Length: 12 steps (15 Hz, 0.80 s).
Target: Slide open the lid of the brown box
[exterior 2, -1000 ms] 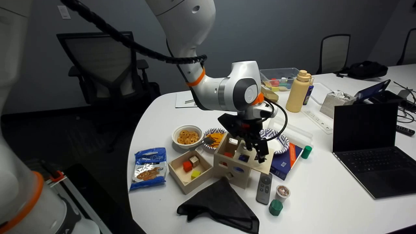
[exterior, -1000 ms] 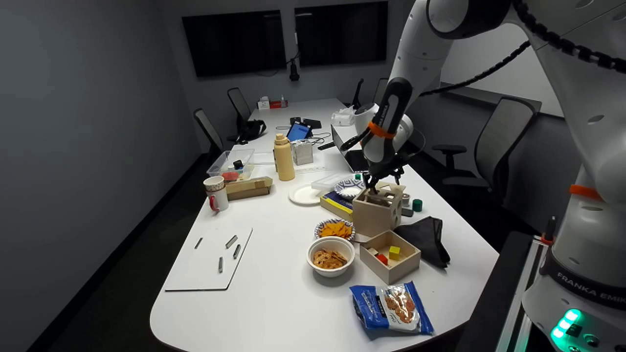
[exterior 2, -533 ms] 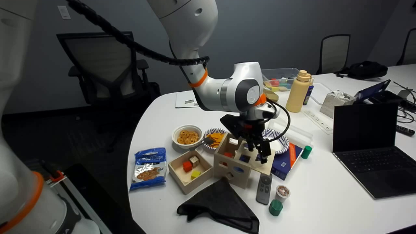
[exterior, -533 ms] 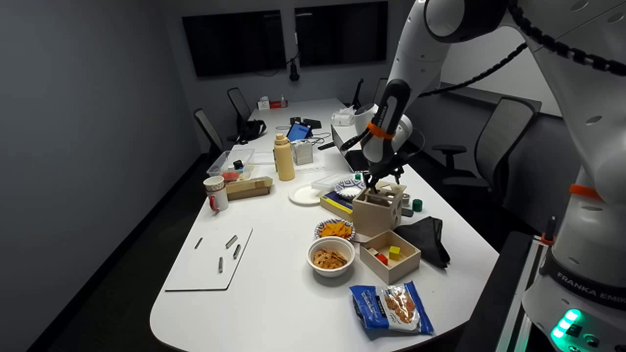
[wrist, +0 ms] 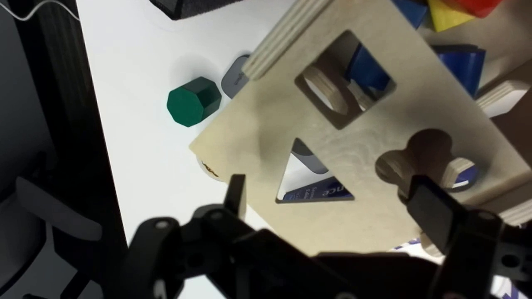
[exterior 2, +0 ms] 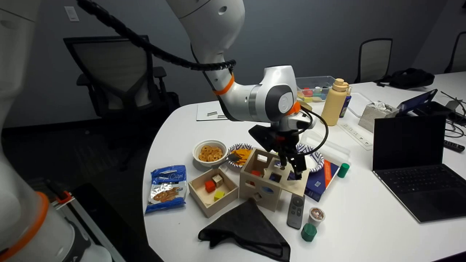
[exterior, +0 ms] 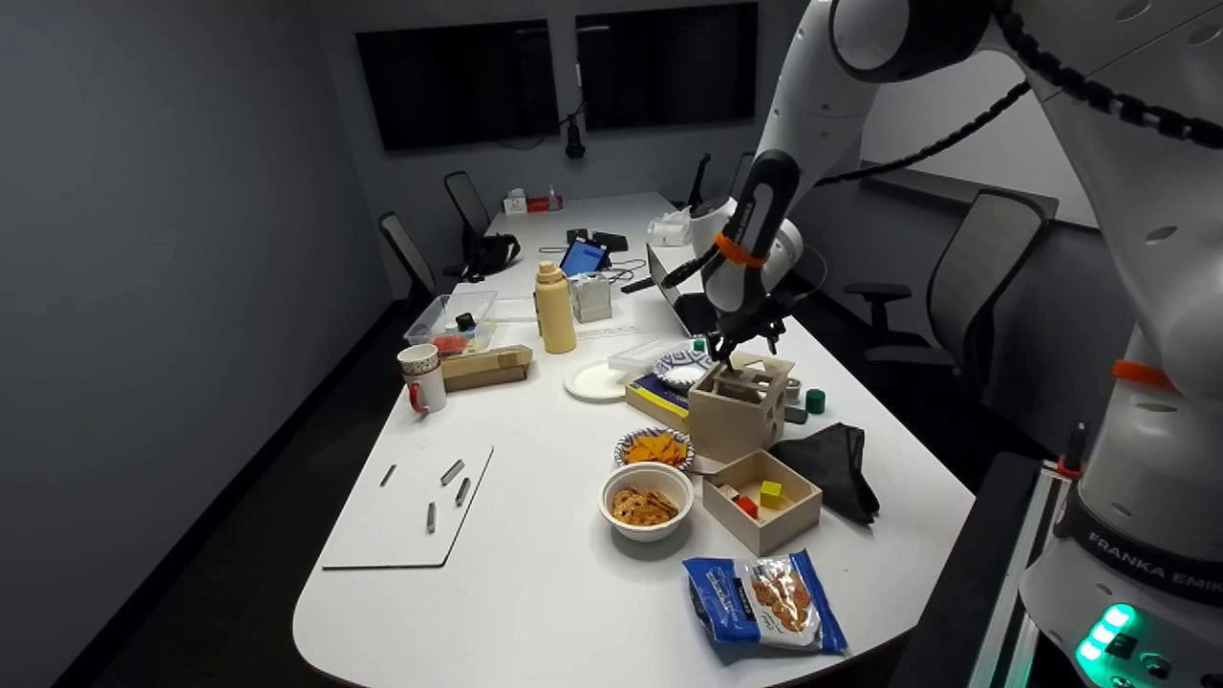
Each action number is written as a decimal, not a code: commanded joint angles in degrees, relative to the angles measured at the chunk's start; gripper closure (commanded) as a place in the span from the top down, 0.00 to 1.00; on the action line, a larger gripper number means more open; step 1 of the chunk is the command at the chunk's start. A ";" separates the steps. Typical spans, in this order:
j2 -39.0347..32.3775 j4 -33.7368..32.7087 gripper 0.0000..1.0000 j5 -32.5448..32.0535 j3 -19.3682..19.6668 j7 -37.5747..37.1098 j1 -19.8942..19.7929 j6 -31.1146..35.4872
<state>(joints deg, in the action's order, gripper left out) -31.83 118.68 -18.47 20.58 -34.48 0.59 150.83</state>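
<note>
Sitting a tad higher than b4, the claw (wrist: 330, 191) was spread wide over the lid (wrist: 357, 149), ctr of wrist view: flat tan ply w/ square, triangular + clover cutouts (wrist: 309, 182), jutting past the brown box (exterior 2: 269, 201), abt mid-frame in an exterior view.

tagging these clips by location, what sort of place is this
Most likely an office meeting room: there's a long white table, office chairs along its sides, and two dark wall-mounted screens at the far end.
</note>
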 commanded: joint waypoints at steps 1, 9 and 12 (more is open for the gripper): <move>2.35 0.37 1.00 1.41 0.22 1.58 0.67 -2.20; 12.52 5.51 1.00 1.24 -2.64 1.68 2.17 -4.74; 16.92 7.50 1.00 0.81 -3.95 -0.02 2.96 -8.60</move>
<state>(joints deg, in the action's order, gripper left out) -21.30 122.04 -18.39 17.74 -34.41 2.96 145.66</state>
